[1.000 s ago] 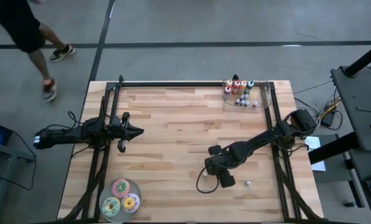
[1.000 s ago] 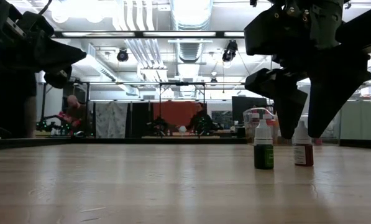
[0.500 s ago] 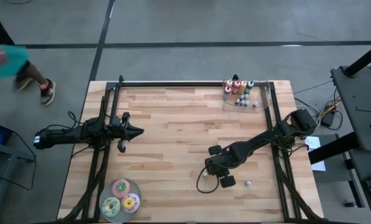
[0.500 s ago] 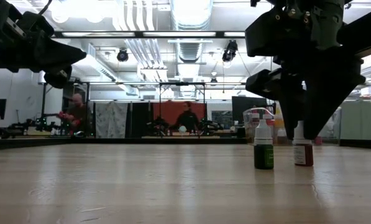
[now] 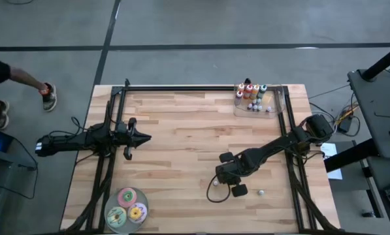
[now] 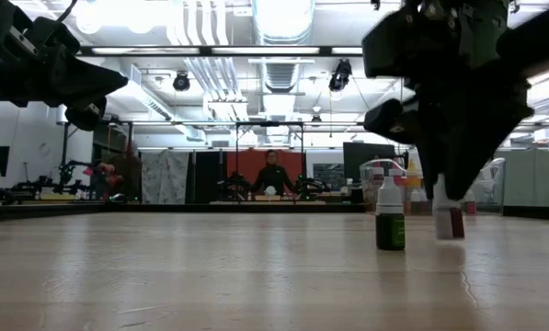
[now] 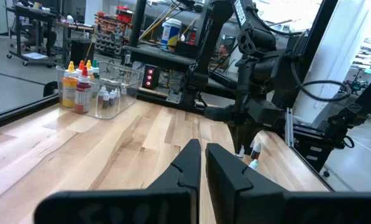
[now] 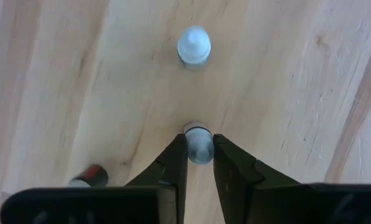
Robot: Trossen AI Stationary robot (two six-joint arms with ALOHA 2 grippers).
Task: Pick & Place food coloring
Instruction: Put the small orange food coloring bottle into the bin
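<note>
A: Gripping a small bottle of food coloring (image 8: pixel 198 144) by its pale cap, the right gripper (image 8: pixel 199 155) points straight down at the near right part of the wooden table (image 5: pixel 181 143); its two fingers (image 8: pixel 176 158) press against the cap from either side.

B: Where do the other bottles stand?

A: A second pale-capped bottle (image 8: pixel 194 45) stands upright just beyond the held one, apart from the fingers. A third, red-bodied bottle (image 8: pixel 87 177) stands upright nearby. In the low view, a green-bodied bottle (image 6: pixel 390 217) stands just beside the red-bodied bottle under the gripper.

B: And the remaining set?

A: Several bottles with orange, red and teal bodies sit in a clear tray (image 5: pixel 273 109) at the far right corner, well apart from the gripper.

B: The left arm?

A: The left gripper (image 7: pixel 201 163) hangs above the table's left side, its fingers together and holding nothing. Three round discs (image 5: pixel 127 207) rest at the near left edge.
</note>
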